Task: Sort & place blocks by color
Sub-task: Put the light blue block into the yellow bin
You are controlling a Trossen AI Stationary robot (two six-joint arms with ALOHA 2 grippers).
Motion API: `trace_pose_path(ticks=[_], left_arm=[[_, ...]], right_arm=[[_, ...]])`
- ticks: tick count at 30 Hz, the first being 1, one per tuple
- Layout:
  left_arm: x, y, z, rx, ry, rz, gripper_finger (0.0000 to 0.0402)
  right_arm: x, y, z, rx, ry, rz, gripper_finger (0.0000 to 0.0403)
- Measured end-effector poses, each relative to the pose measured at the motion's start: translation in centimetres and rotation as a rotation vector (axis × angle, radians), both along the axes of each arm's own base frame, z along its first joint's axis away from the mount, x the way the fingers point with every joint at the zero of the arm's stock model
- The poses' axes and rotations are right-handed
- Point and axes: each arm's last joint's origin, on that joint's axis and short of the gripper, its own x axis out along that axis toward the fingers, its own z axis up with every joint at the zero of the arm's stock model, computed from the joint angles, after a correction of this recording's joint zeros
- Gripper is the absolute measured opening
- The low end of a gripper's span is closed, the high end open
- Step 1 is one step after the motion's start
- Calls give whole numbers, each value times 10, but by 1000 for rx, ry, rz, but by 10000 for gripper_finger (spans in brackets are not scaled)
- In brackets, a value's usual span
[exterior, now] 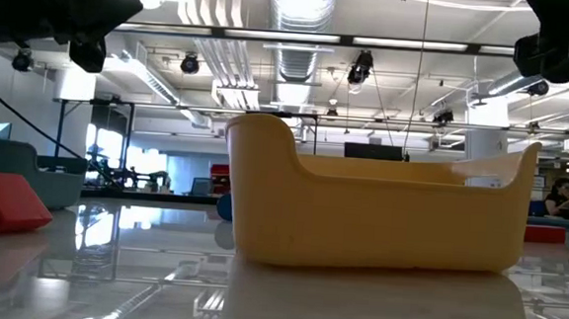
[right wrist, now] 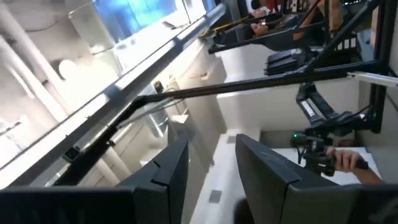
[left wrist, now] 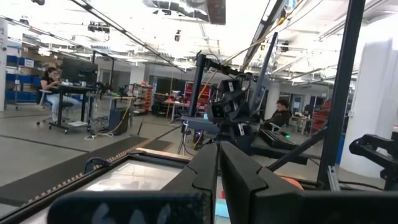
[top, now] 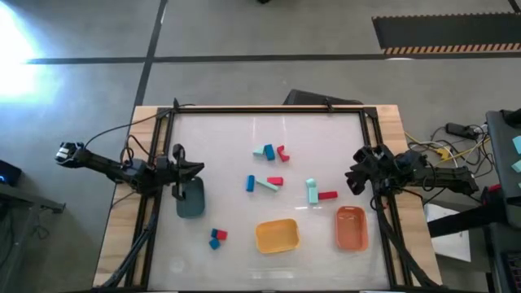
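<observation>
From above, the blocks (top: 272,172) lay loose on the table (top: 228,138): a teal, blue and red cluster near the middle, a blue, red and teal group below it, a teal bar touching a red one to the right, and one red and two blue blocks near the front left. None sat in the yellow bin (top: 277,236), the orange bin (top: 352,228) or the grey-blue bin (top: 190,198), so sorting looked barely begun. The left gripper (top: 194,170) hung above the grey-blue bin, the right gripper (top: 355,175) at the table's right edge. In the low view the yellow bin (exterior: 380,210) filled the frame, with a red block (exterior: 0,204) at left. The left wrist view showed its jaws pressed together, holding nothing. The right wrist view showed its jaws spread apart, empty, pointing off the table. The likely trouble: blocks touching each other could get nudged or grabbed in pairs, and teal and blue could be confused, landing in the wrong bin.
</observation>
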Motion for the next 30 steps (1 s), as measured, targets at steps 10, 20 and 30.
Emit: trace_pose_path(ticks=[10,20,30], left_arm=[[-1,1,4,31,-16,52,3],[-10,4,23,235,-178,176,3],[-15,6,30,233,-255,203,3]], right_arm=[[3,-13,-7,-179,76,-564,123],[-9,-30,-10,-510,441,-1393,123],[-4,-26,-7,-905,380,-1264,123]])
